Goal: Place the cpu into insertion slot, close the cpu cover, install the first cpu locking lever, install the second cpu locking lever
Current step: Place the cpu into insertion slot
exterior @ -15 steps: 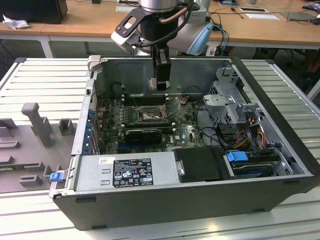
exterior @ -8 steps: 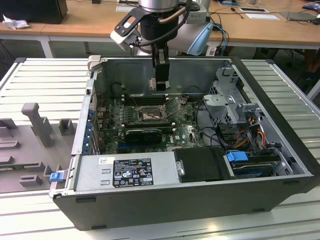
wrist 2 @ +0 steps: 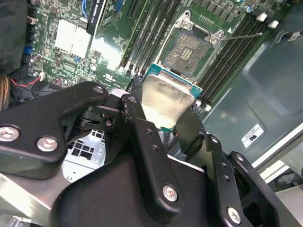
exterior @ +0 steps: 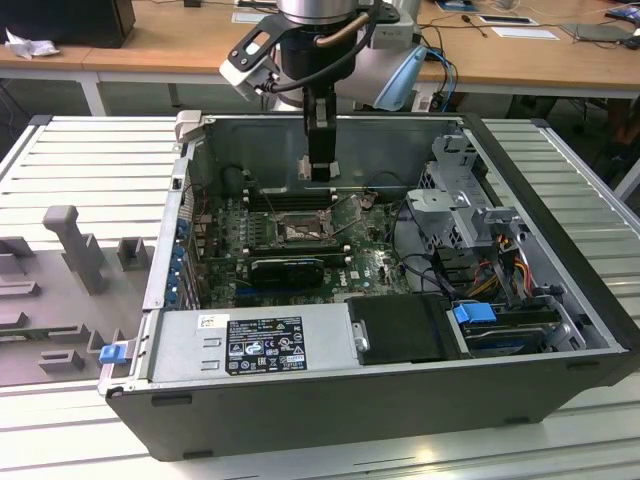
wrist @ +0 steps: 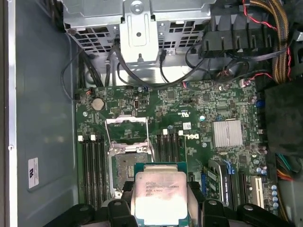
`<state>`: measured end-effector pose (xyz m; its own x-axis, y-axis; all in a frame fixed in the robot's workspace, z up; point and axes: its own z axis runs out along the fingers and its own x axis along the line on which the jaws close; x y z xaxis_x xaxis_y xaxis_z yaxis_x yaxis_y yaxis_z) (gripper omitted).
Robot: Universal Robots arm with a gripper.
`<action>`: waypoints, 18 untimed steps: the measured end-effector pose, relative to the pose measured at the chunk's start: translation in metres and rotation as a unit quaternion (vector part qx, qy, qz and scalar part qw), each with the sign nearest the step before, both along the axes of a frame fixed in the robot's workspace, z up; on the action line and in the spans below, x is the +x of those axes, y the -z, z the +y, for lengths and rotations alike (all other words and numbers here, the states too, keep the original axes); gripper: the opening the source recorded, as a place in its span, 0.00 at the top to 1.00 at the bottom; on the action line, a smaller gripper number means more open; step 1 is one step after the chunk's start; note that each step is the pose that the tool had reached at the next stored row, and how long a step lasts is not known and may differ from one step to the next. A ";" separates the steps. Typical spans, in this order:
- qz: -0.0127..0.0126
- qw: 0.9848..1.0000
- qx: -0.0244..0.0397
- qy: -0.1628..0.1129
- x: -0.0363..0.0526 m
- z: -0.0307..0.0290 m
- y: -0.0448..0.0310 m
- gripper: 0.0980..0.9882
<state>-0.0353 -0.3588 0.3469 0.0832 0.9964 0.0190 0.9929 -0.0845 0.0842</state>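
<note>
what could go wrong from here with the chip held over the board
1. The gripper holds the cpu by its edges above the board, off to one side of the empty insertion slot. A slip could drop it onto the socket contacts or the memory slots.
2. If it comes down offset or rotated, it may rest on the socket frame instead of seating.
3. The cpu cover stands open beside the slot, near a thin lever. The gripper might snag either.
</note>
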 end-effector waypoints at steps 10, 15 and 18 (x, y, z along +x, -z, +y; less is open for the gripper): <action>0.000 1.000 0.000 0.028 0.0000 0.0000 0.0036 0.52; 0.000 1.000 0.000 0.028 0.0000 0.0000 0.0100 0.52; 0.000 1.000 0.000 0.028 0.0000 0.0000 0.0136 0.52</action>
<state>-0.0353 -0.3588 0.3333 0.1396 0.9900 0.0190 0.9865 -0.1407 0.0842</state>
